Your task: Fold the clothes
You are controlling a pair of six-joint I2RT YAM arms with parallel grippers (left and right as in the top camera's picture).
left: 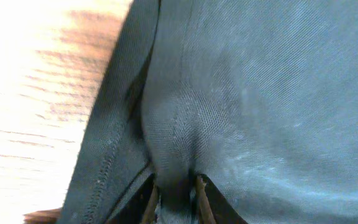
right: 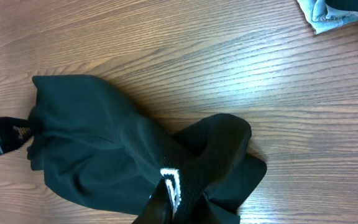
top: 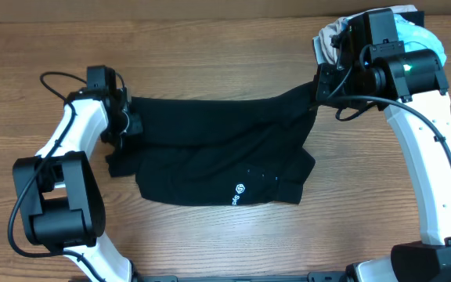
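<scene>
The black garment [top: 210,149] lies across the middle of the wooden table, with a small round white logo [top: 240,188] near its front edge. My left gripper [top: 122,119] is closing on its left edge; the left wrist view shows the cloth [left: 241,93] bunched between the fingers [left: 176,199]. My right gripper [top: 319,88] is shut on its far right corner and holds it lifted. The right wrist view shows the garment [right: 104,149] hanging from the fingers [right: 178,202], with a white tag [right: 171,183] at the jaws.
A light blue garment [top: 427,37] and a grey one [top: 329,43] lie piled at the far right corner, behind my right arm. A bit of the light one shows in the right wrist view [right: 322,15]. Bare wood [top: 210,55] lies around the black garment.
</scene>
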